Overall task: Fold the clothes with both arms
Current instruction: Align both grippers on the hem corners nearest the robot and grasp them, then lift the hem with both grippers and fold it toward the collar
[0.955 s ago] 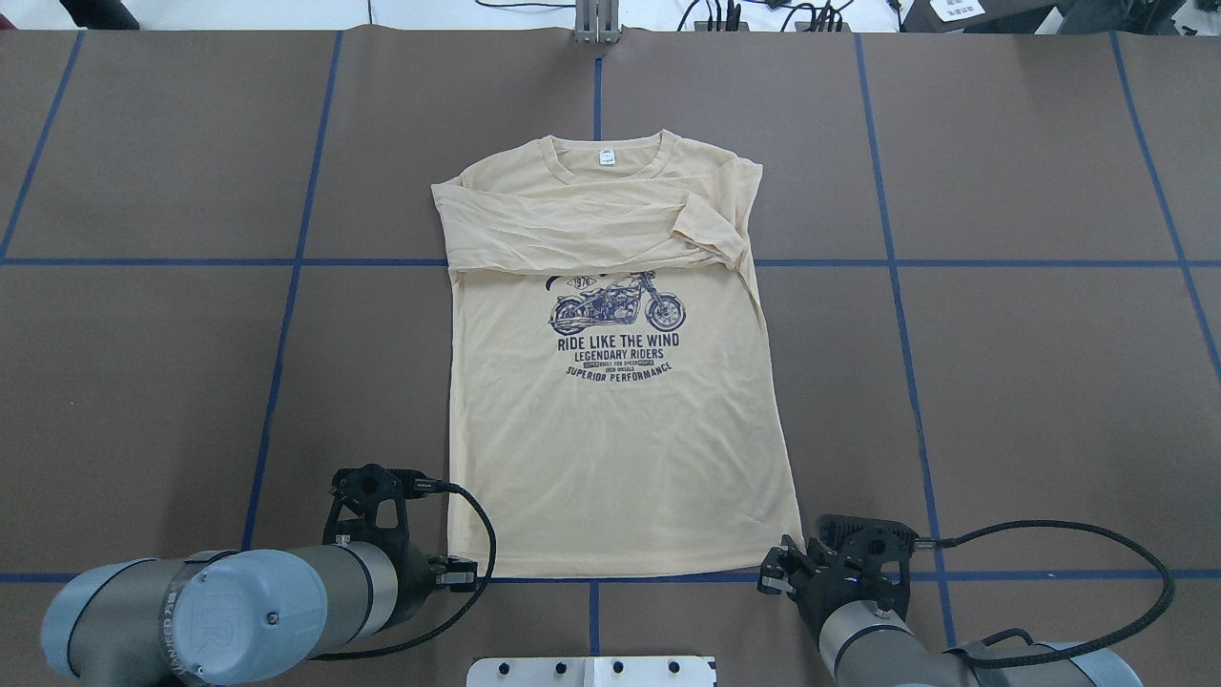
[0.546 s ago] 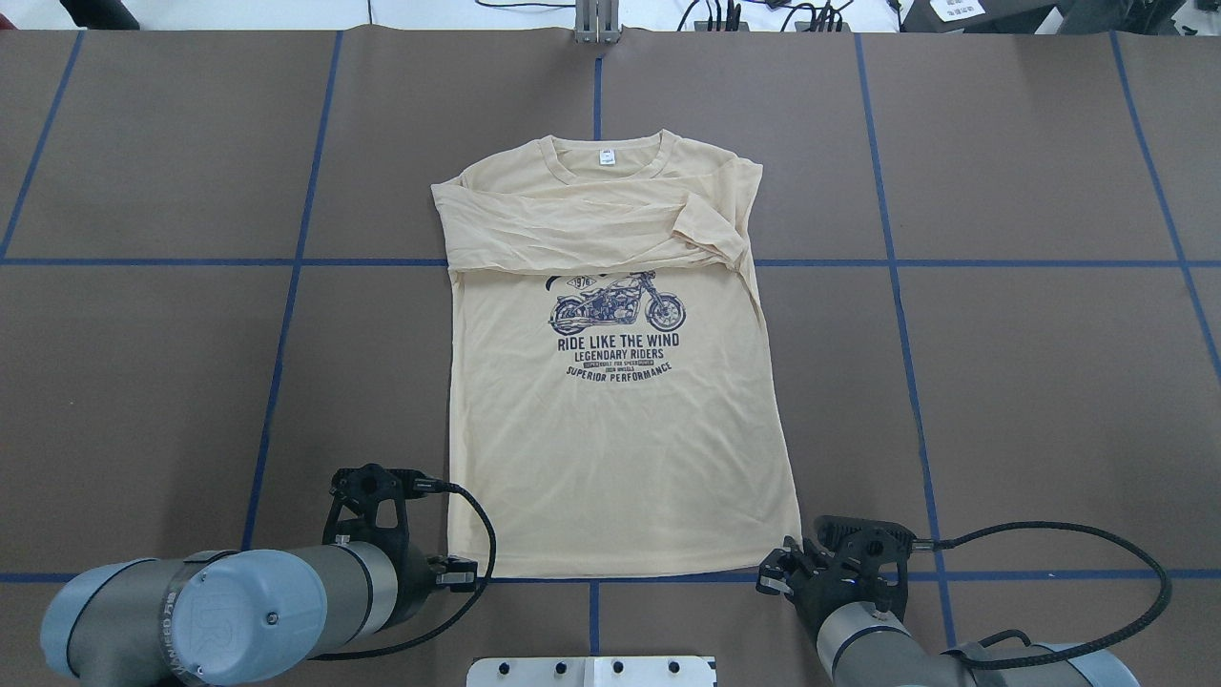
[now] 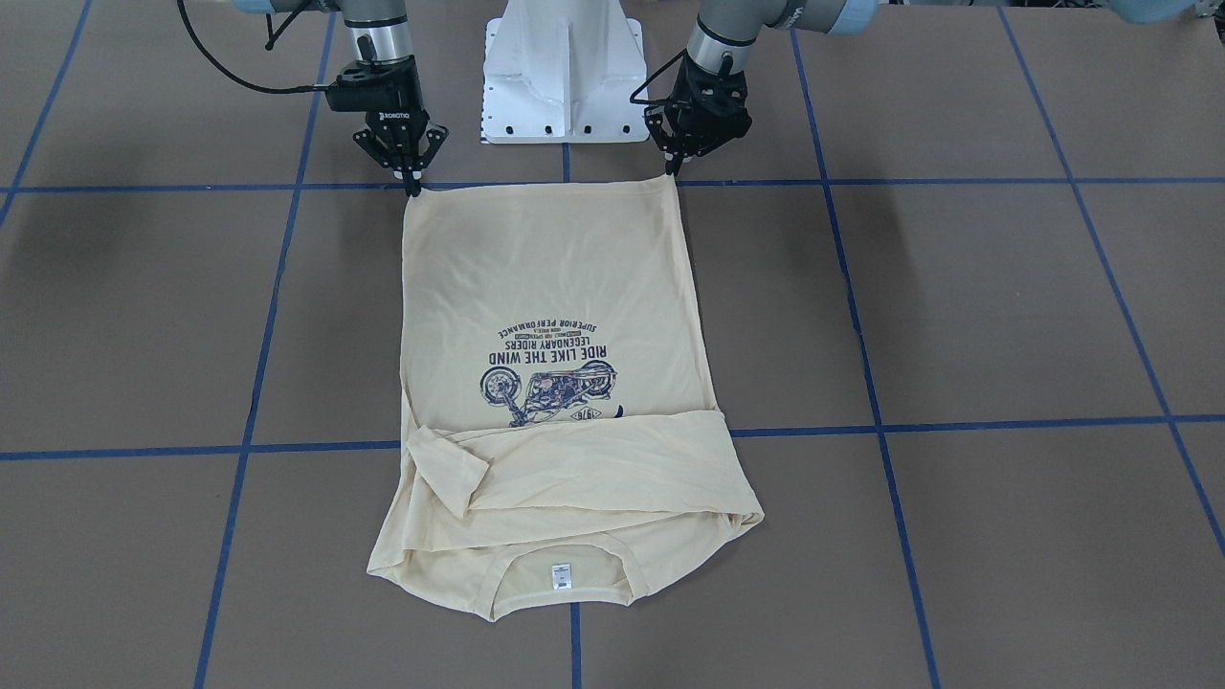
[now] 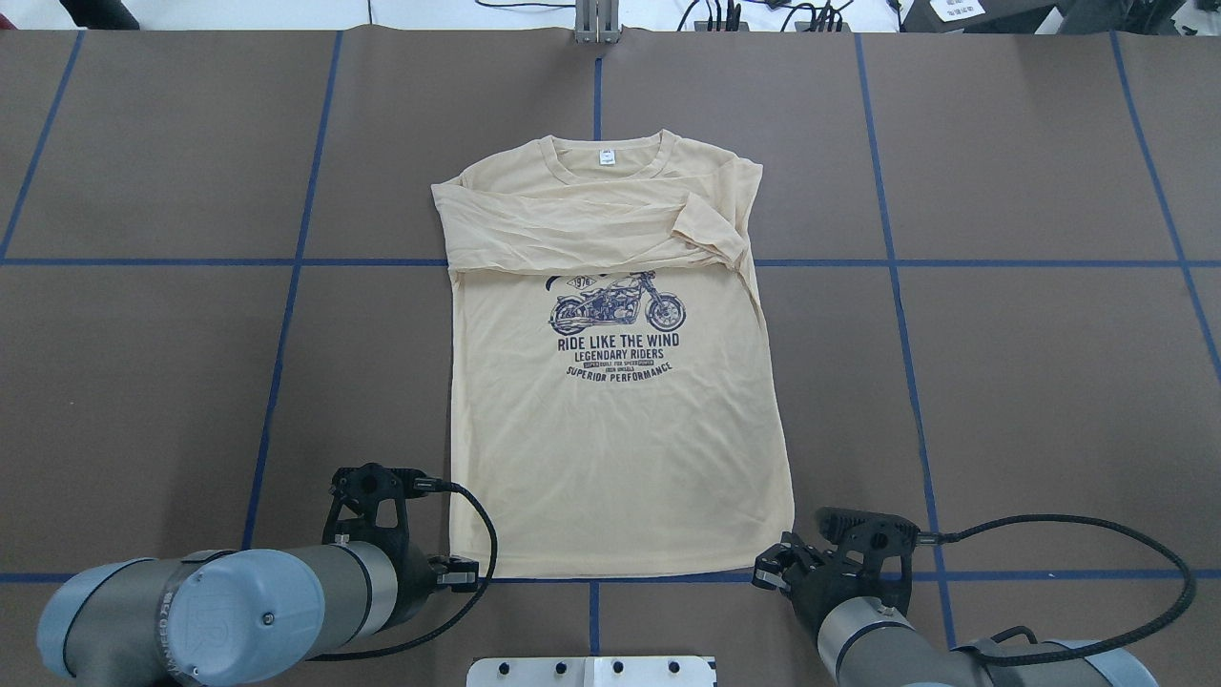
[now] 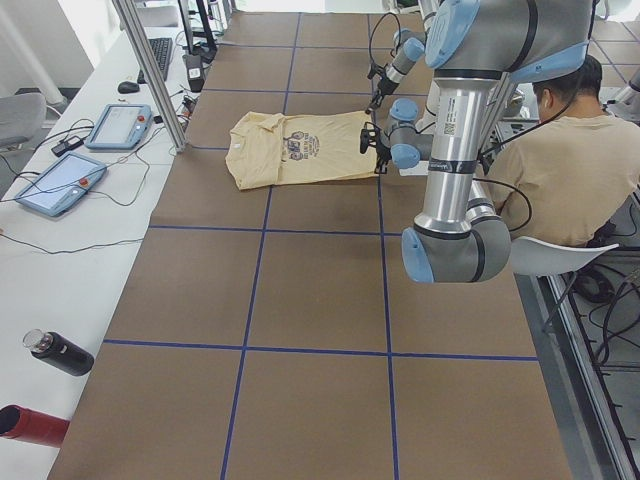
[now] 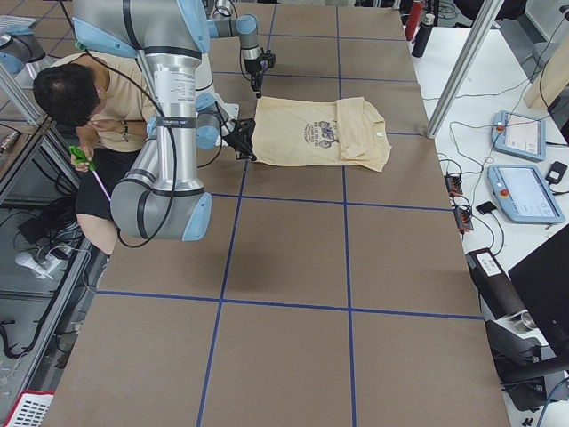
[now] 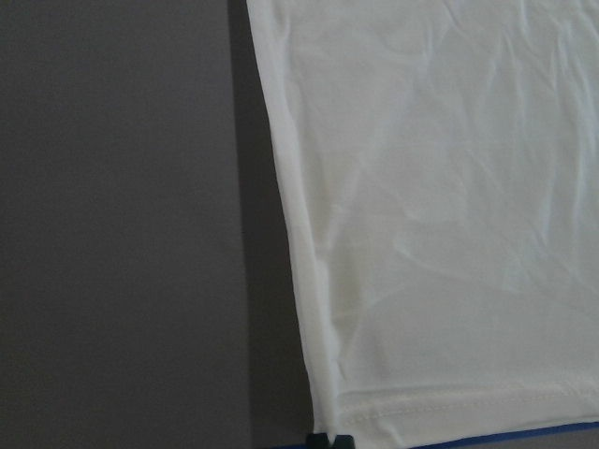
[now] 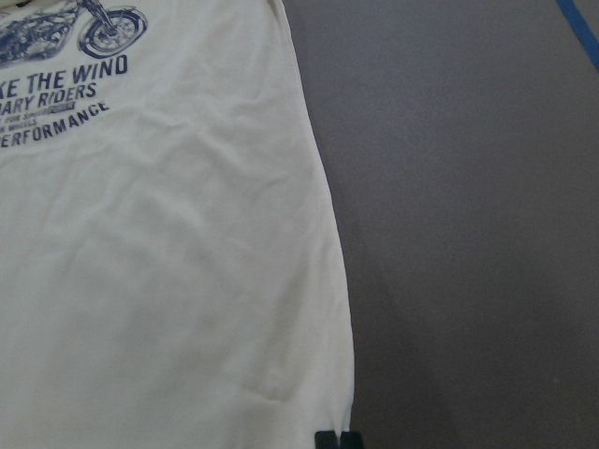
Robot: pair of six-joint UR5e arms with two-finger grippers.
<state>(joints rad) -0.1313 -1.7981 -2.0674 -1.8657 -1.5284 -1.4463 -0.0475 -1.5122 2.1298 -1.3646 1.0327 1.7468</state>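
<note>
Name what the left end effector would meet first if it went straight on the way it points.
The T-shirt: the left end effector points down at its hem corner, tips seemingly pinching it, with the table directly beneath.

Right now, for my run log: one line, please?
shirt flat, sleeves folded | left gripper shut on hem corner | right gripper shut on hem corner

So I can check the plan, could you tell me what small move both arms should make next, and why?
Probably lift both hem corners slightly together: the left gripper and right gripper look closed on the near corners of the T-shirt, sleeves already folded across the chest.
</note>
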